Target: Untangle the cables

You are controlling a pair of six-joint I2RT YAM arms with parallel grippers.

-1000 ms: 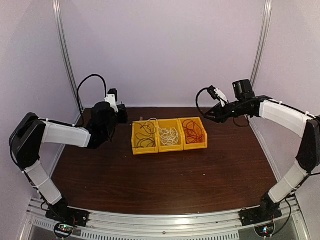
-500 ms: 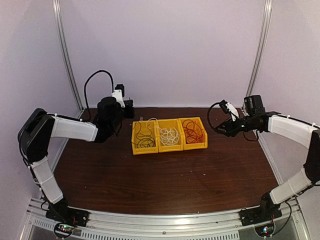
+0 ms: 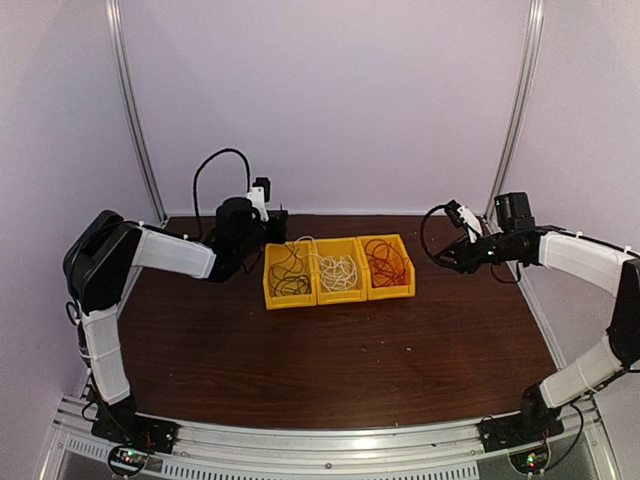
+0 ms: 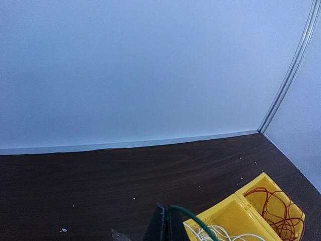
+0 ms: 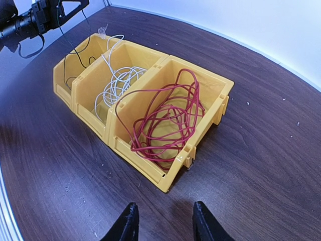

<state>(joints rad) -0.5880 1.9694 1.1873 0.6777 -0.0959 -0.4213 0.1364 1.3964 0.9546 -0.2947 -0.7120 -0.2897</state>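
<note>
- Three yellow bins (image 3: 340, 296) stand in a row at the middle of the overhead frame, on the dark table (image 3: 330, 360); each holds one colour, so the sorting looks nearly done; I judge that one last strand is being freed.
- The red cable (image 5: 165, 120) lies coiled in the bin at the right of the row; the white cable (image 5: 118, 83) is heaped in the middle bin, with a loop reaching past its far rim.
- The dark green cable (image 3: 290, 283) lies mostly in the bin at the left of the row; a thin run of it climbs to the left gripper (image 4: 167, 221), just beyond that bin's upper-left corner; the fingers are pinched together on the strand, which arcs out at the bottom centre of the left wrist view; it is held high, probably to draw the strand free of the white loops.
- The right gripper (image 5: 165, 223) hangs at the right of the overhead frame, near the red cable's bin but apart from it; its fingers stand spread with nothing between them; it is likely parked out of the way, with its camera facing the bins.
</note>
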